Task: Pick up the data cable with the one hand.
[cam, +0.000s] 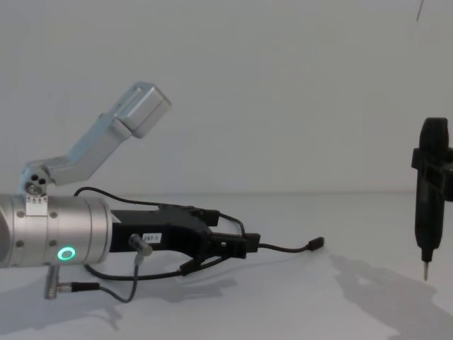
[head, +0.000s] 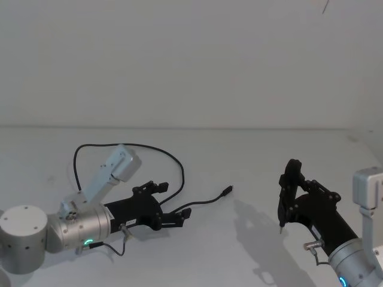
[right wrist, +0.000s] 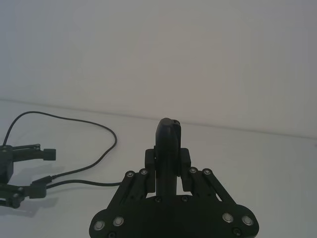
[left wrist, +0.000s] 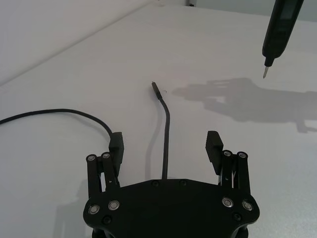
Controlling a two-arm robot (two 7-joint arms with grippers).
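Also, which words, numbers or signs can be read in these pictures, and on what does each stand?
White label on the left tool: dark print, too small to read.
Black pointed stick in the right tool: no text visible.
Nothing else carries readable writing.

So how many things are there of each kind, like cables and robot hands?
cable: 1
grippers: 2, the left gripper open with the cable between its fingers, and the right gripper shut on a tool
pointed black tool: 1
Total: 4
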